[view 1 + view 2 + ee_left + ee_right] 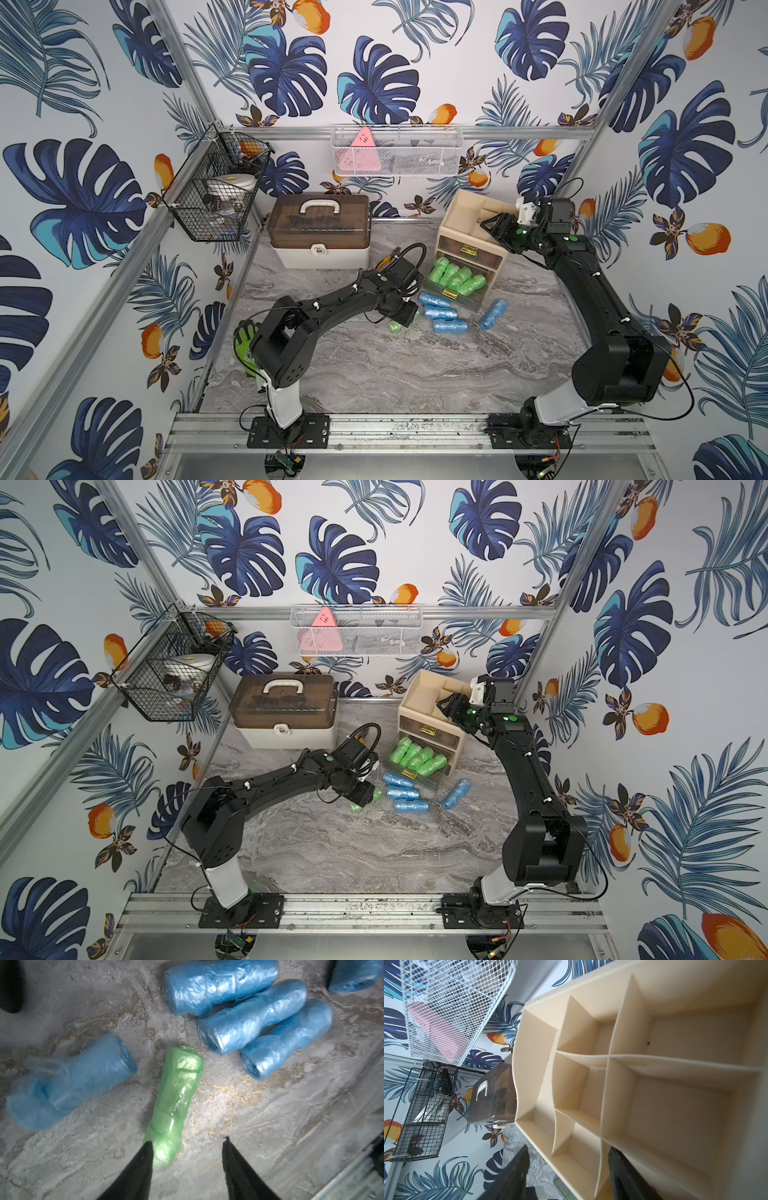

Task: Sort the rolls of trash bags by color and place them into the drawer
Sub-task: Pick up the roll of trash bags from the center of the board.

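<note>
Several green rolls of trash bags [455, 274] [417, 756] lie in the open clear drawer [473, 303] [432, 785] at the foot of the cream organizer [461, 216]. Several blue rolls [442, 313] [405, 793] [249, 1018] lie on the table in front of it. A partly unrolled blue one [72, 1082] lies apart. My left gripper [401, 320] [365, 798] [188, 1140] hangs open just over a lone green roll [176, 1101] [395, 326]. That roll's near end rests beside one finger. My right gripper [488, 224] [568, 1151] is open, its fingers astride the front wall of the organizer's top tray [675, 1105].
A brown-lidded storage box [318, 230] stands behind the left arm. A black wire basket [216, 183] and a white mesh basket [395, 151] hang on the walls. A green glove [245, 345] lies by the left arm's base.
</note>
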Controlling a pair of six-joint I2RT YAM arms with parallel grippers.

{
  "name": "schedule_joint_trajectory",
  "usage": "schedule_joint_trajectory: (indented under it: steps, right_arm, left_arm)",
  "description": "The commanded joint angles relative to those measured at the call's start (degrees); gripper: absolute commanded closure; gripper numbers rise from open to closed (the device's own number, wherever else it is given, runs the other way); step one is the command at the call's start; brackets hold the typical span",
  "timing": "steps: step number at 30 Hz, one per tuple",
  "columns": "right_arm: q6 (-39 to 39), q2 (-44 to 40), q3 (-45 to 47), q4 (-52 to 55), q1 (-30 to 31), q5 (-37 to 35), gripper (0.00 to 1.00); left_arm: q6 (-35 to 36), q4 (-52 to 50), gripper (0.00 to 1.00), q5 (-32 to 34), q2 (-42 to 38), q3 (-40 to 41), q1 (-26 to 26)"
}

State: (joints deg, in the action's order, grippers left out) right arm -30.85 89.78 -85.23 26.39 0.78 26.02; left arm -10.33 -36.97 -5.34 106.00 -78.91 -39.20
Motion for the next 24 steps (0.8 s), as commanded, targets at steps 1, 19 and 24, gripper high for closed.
schedule_joint_trajectory:
  steps: [1,19,24]
  right_arm:
    - [-0.1,0.4,-0.3,3.0,0.1,-0.1,0.37]
    - [-0.5,0.5,0.1,2.3,0.1,0.4,0.37]
    - [-0.5,0.3,0.2,2.5,0.1,0.5,0.37]
  left_arm:
    - [2.9,1.7,0.44,3.2,2.1,-1.6,0.0]
    - [0.1,5.9,0.71,1.3,7.3,0.6,0.0]
    - [-1.6,4.8,0.81,-0.2,1.3,3.4,0.0]
